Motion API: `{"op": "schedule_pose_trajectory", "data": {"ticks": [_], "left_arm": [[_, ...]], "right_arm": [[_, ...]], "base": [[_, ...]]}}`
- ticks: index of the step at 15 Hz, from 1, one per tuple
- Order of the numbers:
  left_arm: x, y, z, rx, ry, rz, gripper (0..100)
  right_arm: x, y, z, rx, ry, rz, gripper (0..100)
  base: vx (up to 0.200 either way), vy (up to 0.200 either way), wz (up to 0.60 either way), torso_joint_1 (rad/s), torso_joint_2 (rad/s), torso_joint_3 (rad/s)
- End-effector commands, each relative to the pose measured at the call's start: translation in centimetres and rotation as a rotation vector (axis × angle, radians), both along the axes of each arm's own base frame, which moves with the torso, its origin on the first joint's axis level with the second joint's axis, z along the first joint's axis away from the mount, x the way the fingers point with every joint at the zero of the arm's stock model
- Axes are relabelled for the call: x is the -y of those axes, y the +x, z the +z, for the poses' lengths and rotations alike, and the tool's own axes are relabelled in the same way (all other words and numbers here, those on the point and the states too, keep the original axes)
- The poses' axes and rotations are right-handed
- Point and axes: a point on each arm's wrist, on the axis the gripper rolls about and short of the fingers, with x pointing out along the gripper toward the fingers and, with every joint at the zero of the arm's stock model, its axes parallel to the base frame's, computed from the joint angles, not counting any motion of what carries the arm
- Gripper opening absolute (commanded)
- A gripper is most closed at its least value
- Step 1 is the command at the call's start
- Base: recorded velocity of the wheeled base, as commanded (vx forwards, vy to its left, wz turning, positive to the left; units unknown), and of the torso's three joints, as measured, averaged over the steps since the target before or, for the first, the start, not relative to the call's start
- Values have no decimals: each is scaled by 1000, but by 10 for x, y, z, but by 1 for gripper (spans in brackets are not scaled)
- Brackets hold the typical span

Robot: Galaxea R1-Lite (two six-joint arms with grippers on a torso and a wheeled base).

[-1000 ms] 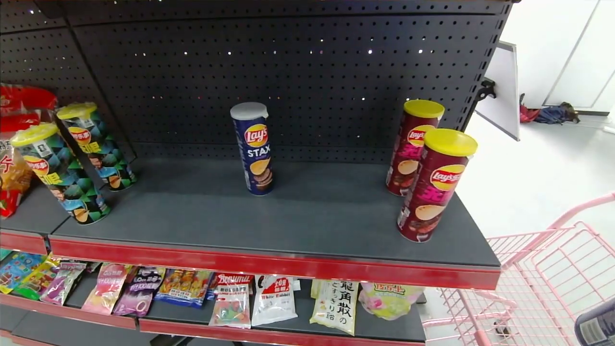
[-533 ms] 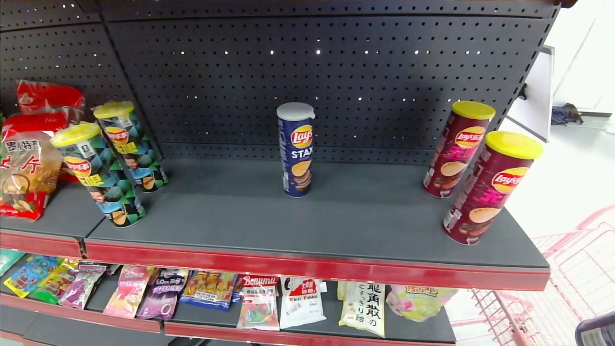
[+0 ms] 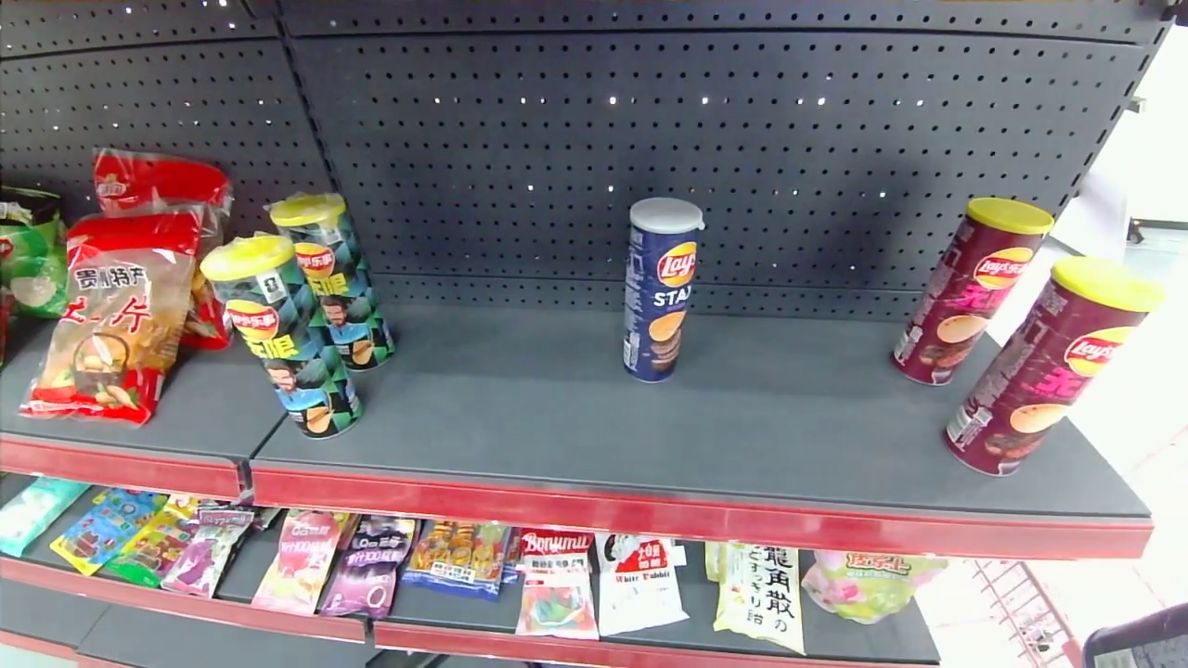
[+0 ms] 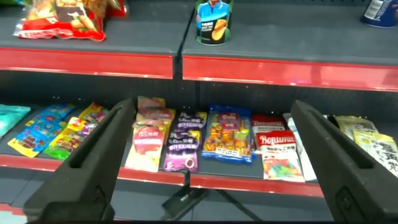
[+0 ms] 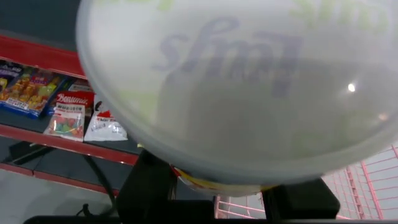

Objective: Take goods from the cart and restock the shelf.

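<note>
Both grippers are sitting low before the shelf [image 3: 687, 515]. Its left gripper [image 4: 212, 109] is facing the lower tier, fingers [image 4: 93, 162] spread wide and empty, snack bags [image 4: 186, 140] lying straight ahead of it. Its right gripper [image 5: 221, 193] is clamping a chip can [image 3: 1140, 640], lid [image 5: 242, 81] toward its camera; the blue can [image 3: 659, 288] is standing up and left of it. Head camera is panning since a second ago: whole scene sliding right, goods staying put.

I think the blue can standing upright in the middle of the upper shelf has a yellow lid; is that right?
Not quite: the blue can stands upright in the middle of the upper shelf, but its lid is white, not yellow, as the head view shows.
</note>
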Motion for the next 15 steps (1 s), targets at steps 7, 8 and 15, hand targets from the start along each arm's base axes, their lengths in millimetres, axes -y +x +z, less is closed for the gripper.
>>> {"op": "schedule_pose_trajectory", "data": {"ticks": [7,8,15], "left_arm": [[0,0,0,0,1,0,100],[0,0,0,0,-1,0,100],[0,0,0,0,-1,0,100]], "right_arm": [[1,-3,-9,2,-50,1,0],[1,-3,-9,2,-54,9,0],[0,0,-9,-25,-69,24,0]], "base": [[86,0,0,-2,0,2],[0,0,0,0,0,0],[0,0,0,0,0,0]]}}
